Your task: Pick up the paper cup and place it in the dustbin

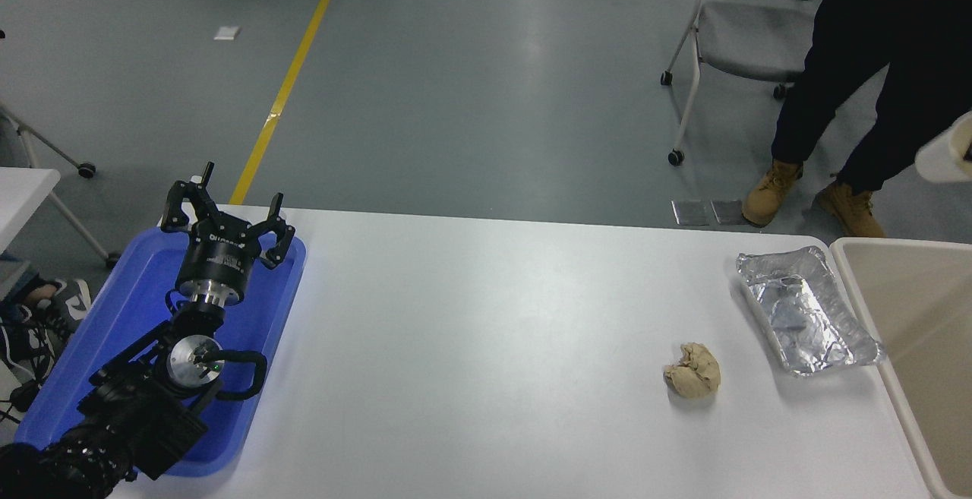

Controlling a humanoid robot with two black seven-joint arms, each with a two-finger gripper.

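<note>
The paper cup (942,156) is white with a cream inside. It hangs in the air at the picture's right edge, tilted, above the far end of the dustbin (850,256). The edge cuts the cup off. A small dark part shows at the cup's mouth, right on the edge, and I cannot tell what holds the cup. The dustbin is beige with a thick pale rim and stands against the table's right end. My left gripper (228,214) is open and empty, parked over the blue tray (277,309) at the lower left.
A crinkled silver foil tray (805,313) lies beside the dustbin's rim. A crumpled tan paper ball (692,370) lies left of it. A person in dark trousers and tan boots (850,89) stands beyond the table's far right corner, next to a grey chair (748,36).
</note>
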